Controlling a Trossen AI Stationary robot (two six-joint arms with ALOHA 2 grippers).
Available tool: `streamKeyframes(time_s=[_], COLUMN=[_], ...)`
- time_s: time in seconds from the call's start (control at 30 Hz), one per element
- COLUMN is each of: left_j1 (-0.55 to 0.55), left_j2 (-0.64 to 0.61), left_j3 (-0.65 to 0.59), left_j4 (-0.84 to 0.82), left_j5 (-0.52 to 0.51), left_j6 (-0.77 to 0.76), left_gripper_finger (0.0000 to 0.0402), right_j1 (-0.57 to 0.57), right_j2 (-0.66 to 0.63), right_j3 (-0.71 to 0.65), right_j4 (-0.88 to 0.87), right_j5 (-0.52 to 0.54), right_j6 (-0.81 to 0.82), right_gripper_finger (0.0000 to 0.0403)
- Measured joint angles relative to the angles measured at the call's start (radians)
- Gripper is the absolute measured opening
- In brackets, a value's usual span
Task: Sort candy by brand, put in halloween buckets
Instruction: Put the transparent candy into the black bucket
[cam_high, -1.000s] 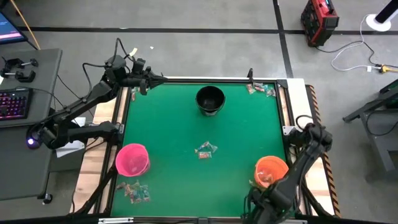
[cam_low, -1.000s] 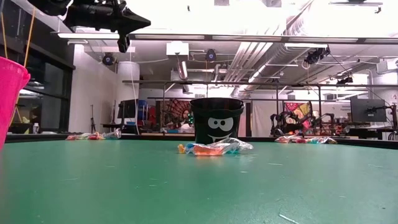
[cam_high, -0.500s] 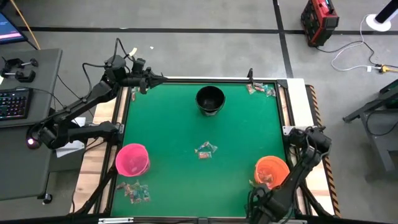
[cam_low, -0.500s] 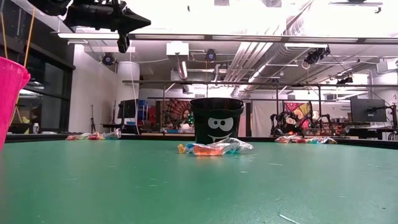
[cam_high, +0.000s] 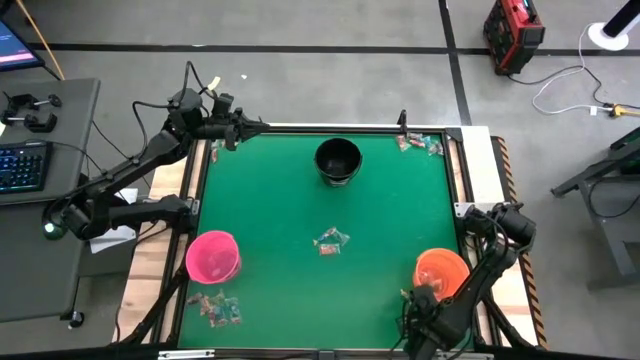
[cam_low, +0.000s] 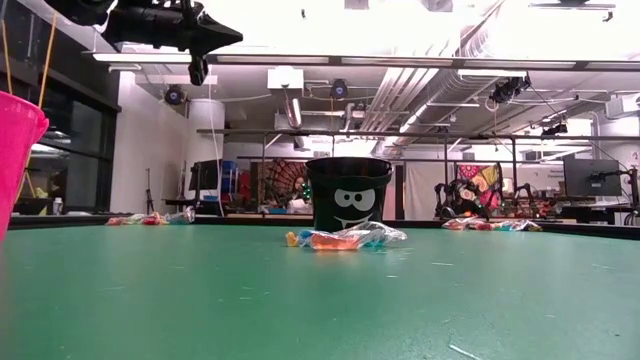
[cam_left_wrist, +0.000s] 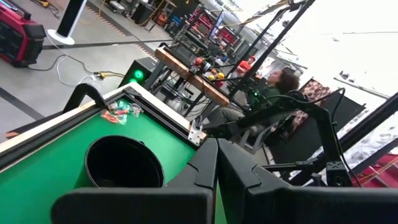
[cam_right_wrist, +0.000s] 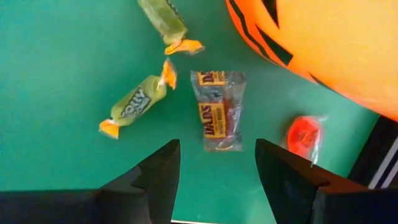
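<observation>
right gripper (cam_right_wrist: 216, 165) fingers apart over candy (cam_right_wrist: 217, 111) beside orange bucket (cam_right_wrist: 323, 43), hidden overhead, left gripper (cam_left_wrist: 216, 163) closed

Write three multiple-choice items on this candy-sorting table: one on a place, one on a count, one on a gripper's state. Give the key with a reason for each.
1. Where does the black bucket stand on the green table?
A. beside the pink bucket
B. near the far edge, about midway along it
C. touching the orange bucket

2. How many buckets stand on the table?
A. two
B. three
C. four

3. How are the right gripper's fingers set?
A. open above a clear-wrapped candy
B. shut on a green candy
C. shut on the bucket rim

Key: 1 B, the high view shows it alone by the far edge. 2 B, black, pink and orange are all that show. 3 A, the right wrist view shows a gap between the fingers with the candy lying flat on the table beyond them.
</observation>
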Motion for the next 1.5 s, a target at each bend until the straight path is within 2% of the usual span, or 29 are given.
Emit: streamKeyframes(time_s=[0.2, 0.6, 0.93, 1.27, 1.37, 1.5], left_j1=[0.000, 0.000, 0.000, 0.000, 0.000, 0.000], left_j2=[0.000, 0.000, 0.000, 0.000, 0.000, 0.000], left_j3=[0.000, 0.000, 0.000, 0.000, 0.000, 0.000], left_j4=[-0.001, -0.001, -0.001, -0.001, -0.001, -0.001], left_j5=[0.000, -0.002, -0.049, -0.053, -0.053, -0.054], left_j6=[0.000, 0.000, 0.001, 0.001, 0.000, 0.001], left_gripper_finger=[0.0000, 0.0000, 0.0000, 0.0000, 0.0000, 0.0000], right_j1=[-0.002, -0.021, -0.023, -0.045, -0.043, -0.004], right_j2=[0.003, 0.008, 0.007, 0.007, 0.006, 0.005], right_j3=[0.010, 0.132, 0.201, 0.202, 0.225, 0.204], right_j4=[-0.009, -0.155, -0.395, -0.338, -0.276, -0.134], right_j5=[0.004, 0.066, 0.097, 0.196, 0.185, 0.117], right_j6=[-0.004, -0.038, -0.039, -0.097, -0.161, -0.151], right_gripper_finger=[0.0199, 0.0199, 0.0199, 0.0199, 0.0199, 0.0199])
